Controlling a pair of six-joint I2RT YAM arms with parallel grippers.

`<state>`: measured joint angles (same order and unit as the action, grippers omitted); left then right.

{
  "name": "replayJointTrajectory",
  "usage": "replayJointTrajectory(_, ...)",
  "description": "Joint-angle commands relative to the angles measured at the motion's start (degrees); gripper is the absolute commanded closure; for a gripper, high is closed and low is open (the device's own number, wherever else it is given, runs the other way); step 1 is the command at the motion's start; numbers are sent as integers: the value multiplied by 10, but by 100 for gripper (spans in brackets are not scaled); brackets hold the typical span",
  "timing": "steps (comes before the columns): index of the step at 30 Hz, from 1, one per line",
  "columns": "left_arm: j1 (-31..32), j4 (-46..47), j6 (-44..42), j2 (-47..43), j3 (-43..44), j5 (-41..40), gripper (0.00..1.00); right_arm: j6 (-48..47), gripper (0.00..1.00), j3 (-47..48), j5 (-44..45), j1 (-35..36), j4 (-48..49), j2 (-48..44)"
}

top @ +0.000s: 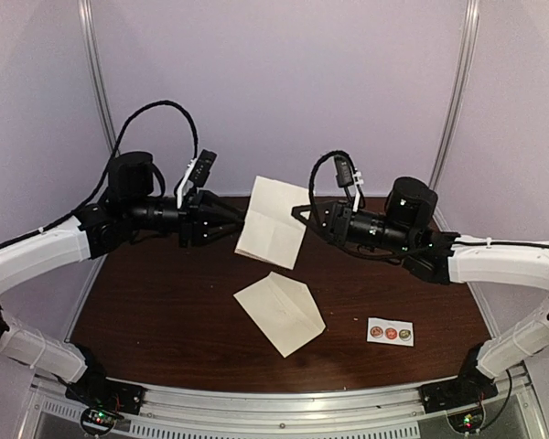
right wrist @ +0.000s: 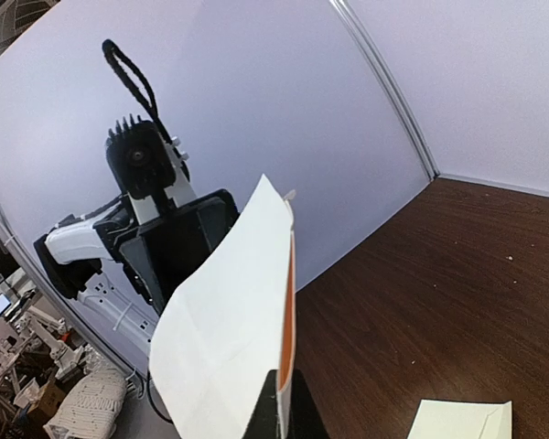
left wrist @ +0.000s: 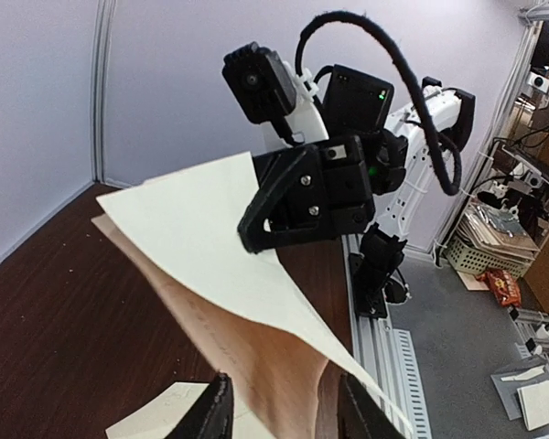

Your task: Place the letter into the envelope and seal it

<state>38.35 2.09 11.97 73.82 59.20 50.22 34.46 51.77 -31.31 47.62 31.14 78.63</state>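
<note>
The letter [top: 273,222], a creased folded sheet, hangs in the air above the table's far middle. My right gripper [top: 300,212] is shut on its right edge; the right wrist view shows the sheet [right wrist: 224,329] pinched edge-on between the closed fingers [right wrist: 279,407]. My left gripper [top: 242,218] sits at the sheet's left edge, open. In the left wrist view its fingertips [left wrist: 212,412] stand apart, with the paper [left wrist: 256,347] passing loosely between them. The cream envelope [top: 279,311] lies flat on the table below, near the middle, with its pointed flap out.
A small white strip of round stickers [top: 390,331] lies on the dark wooden table [top: 165,311] to the right of the envelope. Pale lavender walls stand close behind and to both sides. A metal rail [top: 284,407] runs along the near edge.
</note>
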Motion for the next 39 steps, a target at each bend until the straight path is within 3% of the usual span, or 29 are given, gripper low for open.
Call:
replayJointTrajectory(1, 0, 38, -7, -49, -18, -52, 58, -20, 100, -24, 80, -20, -55, -51)
replayJointTrajectory(7, -1, 51, -3, -56, -27, -59, 47, -27, 100, -34, 75, -33, -73, -78)
replayJointTrajectory(18, 1, 50, -1, -21, -22, -32, 28, 7, 100, -7, -77, -22, -27, -52)
replayJointTrajectory(23, 3, 48, -8, -28, -25, -48, 24, -29, 100, 43, -58, 0, -105, -31)
replayJointTrajectory(27, 3, 44, -10, -23, -21, -35, 23, -30, 100, 45, -59, 5, -103, -25)
replayJointTrajectory(32, 9, 40, -5, 0, -11, 8, 33, -34, 100, 50, -66, 10, -96, -18)
replayJointTrajectory(39, 23, 27, -9, 20, -2, 21, 65, -42, 100, 66, -72, 18, -102, -6)
